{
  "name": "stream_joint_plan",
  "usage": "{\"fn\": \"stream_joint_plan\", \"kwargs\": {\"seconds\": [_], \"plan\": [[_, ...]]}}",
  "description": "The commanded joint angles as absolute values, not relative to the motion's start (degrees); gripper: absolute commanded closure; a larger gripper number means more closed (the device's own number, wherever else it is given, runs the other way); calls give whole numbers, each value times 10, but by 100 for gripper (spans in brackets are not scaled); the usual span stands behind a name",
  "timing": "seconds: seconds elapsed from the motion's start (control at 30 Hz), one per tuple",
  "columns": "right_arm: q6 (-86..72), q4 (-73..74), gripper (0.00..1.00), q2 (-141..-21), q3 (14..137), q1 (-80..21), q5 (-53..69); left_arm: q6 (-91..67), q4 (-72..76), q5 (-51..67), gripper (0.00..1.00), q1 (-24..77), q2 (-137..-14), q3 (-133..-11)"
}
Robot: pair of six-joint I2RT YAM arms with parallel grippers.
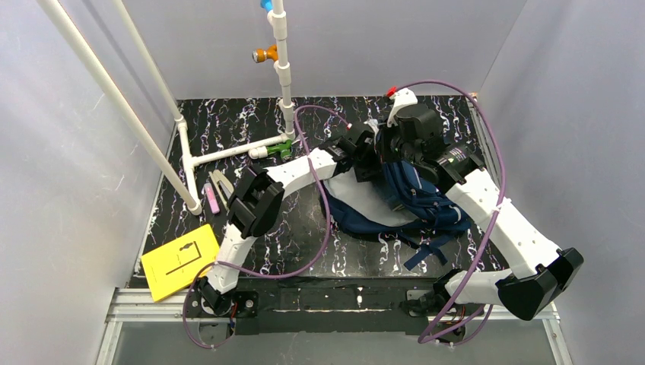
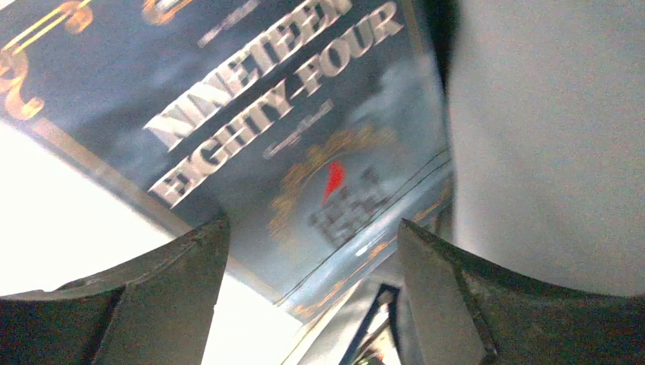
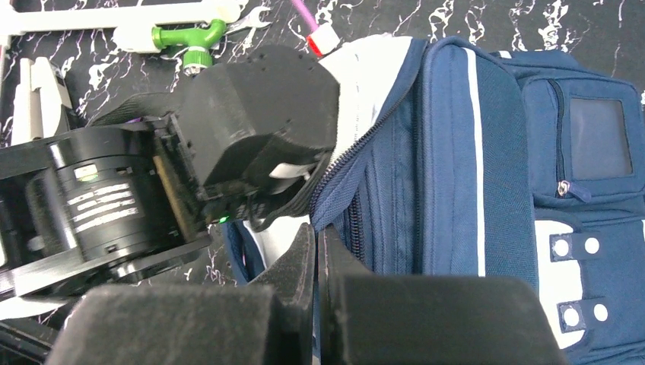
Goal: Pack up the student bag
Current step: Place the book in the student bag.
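Observation:
The student bag (image 1: 426, 205) lies on the black marbled table, navy with white trim and a clear pocket window (image 3: 601, 137). My right gripper (image 3: 318, 247) is shut on the fabric edge next to the main zipper and holds the mouth apart. My left gripper (image 2: 312, 228) reaches into that mouth; its black wrist body (image 3: 251, 114) shows in the right wrist view. Its fingers (image 2: 182, 281) stand apart. Just beyond them, against the pale lining, lies a dark book (image 2: 266, 129) titled Nineteen Eighty-Four, one corner between the fingertips, not pinched.
A yellow card (image 1: 181, 261) lies at the table's front left. A pink marker (image 1: 212, 196) and a pale clip (image 1: 222, 185) sit near a white pipe frame (image 1: 228, 152) with a green valve (image 1: 283, 149). Purple cables loop over both arms.

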State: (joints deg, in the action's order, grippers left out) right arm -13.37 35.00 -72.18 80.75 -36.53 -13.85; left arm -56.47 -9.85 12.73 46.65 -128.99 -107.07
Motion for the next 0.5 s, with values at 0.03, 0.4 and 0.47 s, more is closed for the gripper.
{"fn": "stream_joint_plan", "kwargs": {"seconds": [0.03, 0.4, 0.47], "plan": [[-142, 277, 99, -700, 810, -376, -100, -497, -84, 79, 19, 483, -1154, -954], [-145, 278, 99, -699, 812, -375, -96, -505, -36, 79, 52, 471, -1156, -892], [-144, 282, 99, -699, 819, -375, -99, -511, -44, 68, 47, 472, -1163, -898]]}}
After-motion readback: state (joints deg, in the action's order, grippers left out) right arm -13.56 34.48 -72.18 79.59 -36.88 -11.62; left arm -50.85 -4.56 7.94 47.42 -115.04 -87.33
